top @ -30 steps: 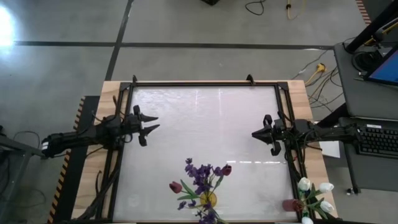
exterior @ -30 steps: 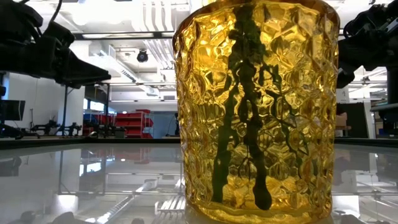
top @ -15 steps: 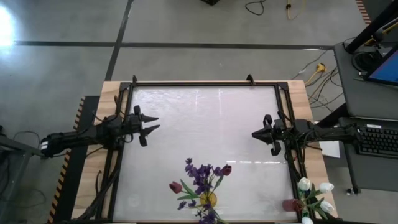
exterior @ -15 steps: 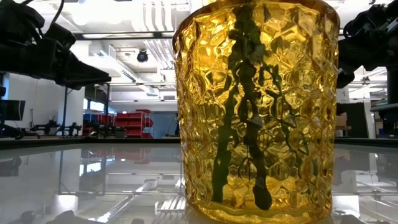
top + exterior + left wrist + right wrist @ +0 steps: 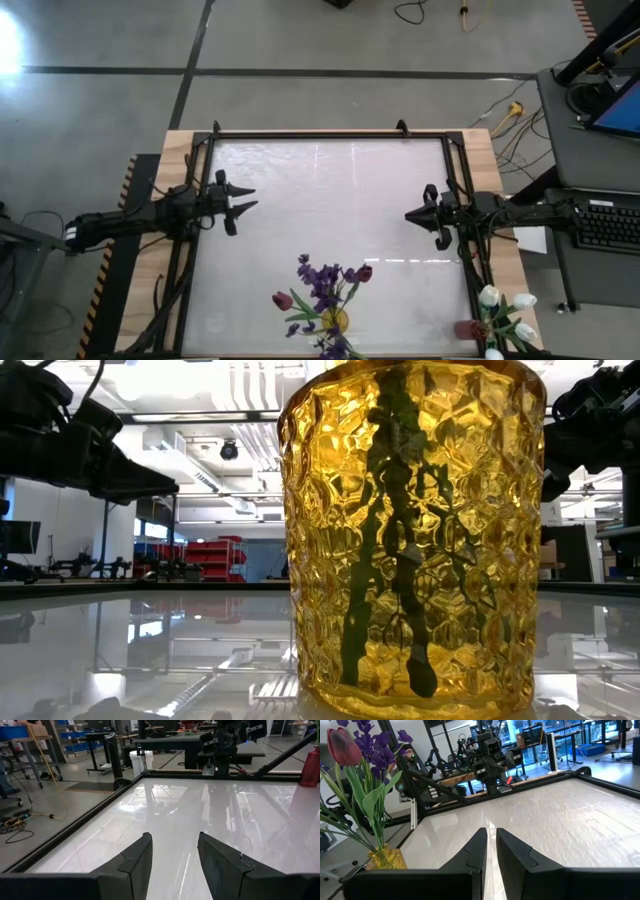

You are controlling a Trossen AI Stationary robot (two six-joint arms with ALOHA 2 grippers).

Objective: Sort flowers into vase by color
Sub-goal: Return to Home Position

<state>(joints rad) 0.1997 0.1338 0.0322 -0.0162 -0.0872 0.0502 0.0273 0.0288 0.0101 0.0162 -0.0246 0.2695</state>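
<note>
A yellow glass vase stands near the table's near edge and fills the low view. Purple blossom sprigs and two dark red tulips stand in it by their stems. White tulips stand in a red vase at the near right corner. My left gripper hovers open over the table's left side. My right gripper hovers shut over the right side. The yellow vase also shows in the right wrist view.
A black frame rims the glossy white tabletop. The red vase stands inside that frame on the white tabletop. A desk with a keyboard is beyond the table's right side.
</note>
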